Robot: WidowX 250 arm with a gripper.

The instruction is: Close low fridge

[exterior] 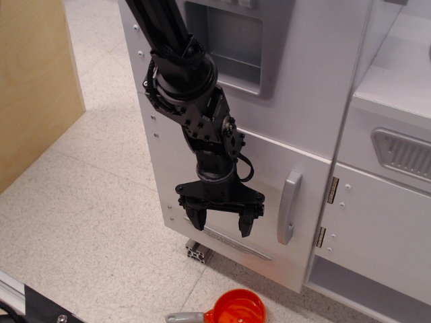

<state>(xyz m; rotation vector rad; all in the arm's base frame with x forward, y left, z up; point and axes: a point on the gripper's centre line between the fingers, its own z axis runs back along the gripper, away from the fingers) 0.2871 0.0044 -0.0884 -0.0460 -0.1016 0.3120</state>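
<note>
The black arm enters from the top edge and descends diagonally toward the lower right. The wrist points downward. The gripper (219, 219) hangs vertically, jaws spread apart, fingertips (198, 219) aimed at the floor, holding nothing.

The low fridge (269, 202) is the lower white compartment of the toy unit, fronted by a large flat white door that stands upright. A grey vertical handle (288, 207) sits near the door's right edge, with metal hinges (332, 190) just beyond it. The door lies almost flush with the cabinet front, a narrow seam showing along its top edge.
</note>
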